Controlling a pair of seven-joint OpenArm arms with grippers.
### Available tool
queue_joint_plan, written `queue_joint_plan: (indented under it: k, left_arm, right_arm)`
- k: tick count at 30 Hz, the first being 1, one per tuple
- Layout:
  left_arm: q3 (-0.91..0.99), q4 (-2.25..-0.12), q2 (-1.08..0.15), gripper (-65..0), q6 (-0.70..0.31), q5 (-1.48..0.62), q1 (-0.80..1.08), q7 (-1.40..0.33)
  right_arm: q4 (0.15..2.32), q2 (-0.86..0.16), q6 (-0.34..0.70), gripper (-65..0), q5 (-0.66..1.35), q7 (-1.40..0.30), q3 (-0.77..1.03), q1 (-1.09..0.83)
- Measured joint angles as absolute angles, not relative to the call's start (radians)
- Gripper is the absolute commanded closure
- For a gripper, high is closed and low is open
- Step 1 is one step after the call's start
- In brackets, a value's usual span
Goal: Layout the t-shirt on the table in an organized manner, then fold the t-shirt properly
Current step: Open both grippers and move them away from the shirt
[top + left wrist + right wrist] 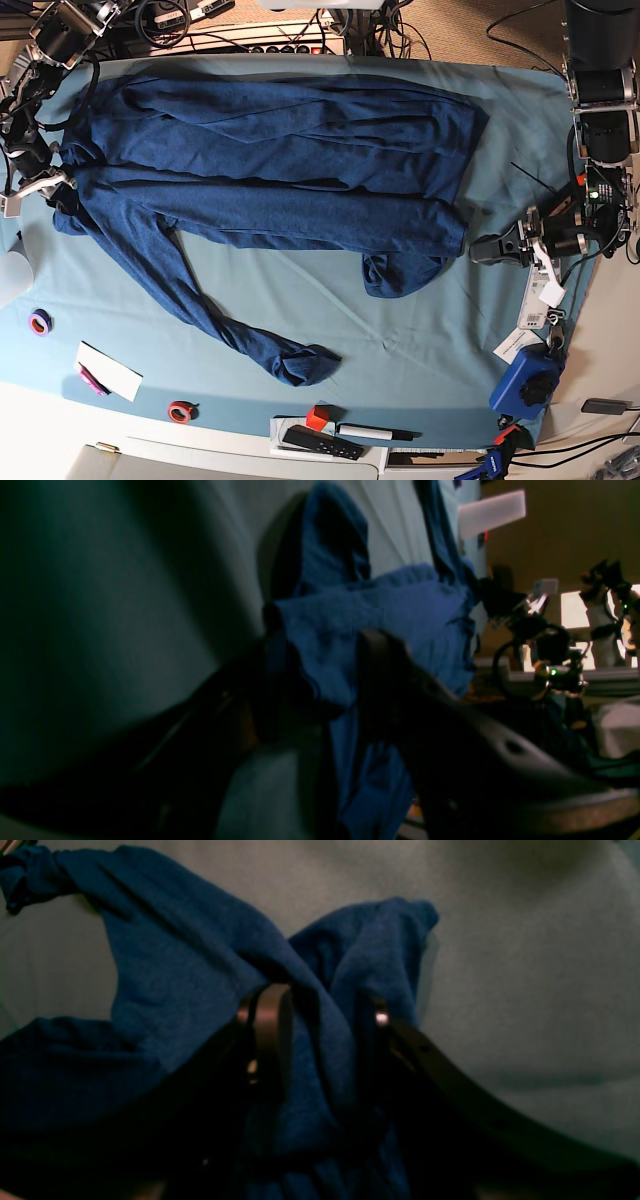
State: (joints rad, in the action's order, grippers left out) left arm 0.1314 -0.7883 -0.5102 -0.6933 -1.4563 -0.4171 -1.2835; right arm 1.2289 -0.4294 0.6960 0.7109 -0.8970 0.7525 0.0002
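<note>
plain navy t-shirt (280,160), seemingly light teal table (440,340)

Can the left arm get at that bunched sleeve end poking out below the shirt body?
Probably yes. The left gripper sits at the t-shirt's near edge, and only bare table lies between it and the bunched sleeve end.

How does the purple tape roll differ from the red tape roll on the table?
The purple tape roll is violet; the red tape roll is red-orange. In the base view, the purple one lies near the table's left edge, the red one lower down by the front edge. Both are small rings lying flat, clear of the t-shirt.
</note>
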Motion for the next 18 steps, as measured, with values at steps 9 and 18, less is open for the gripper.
queue_joint_plan:
  k: [9, 18]
  left_arm:
    - [0.131, -0.788, -0.51, -27.3, -0.693, -1.456, -0.426, -1.221]
    - [0.131, -0.788, -0.511, -27.3, -0.693, -1.456, -0.455, -1.217]
  right_arm:
    - [1.229, -0.432, 0.693, -21.1, 0.58, -0.705, 0.755, 0.044]
    - [1.229, -0.433, 0.693, -21.1, 0.545, -0.697, 0.757, 0.159]
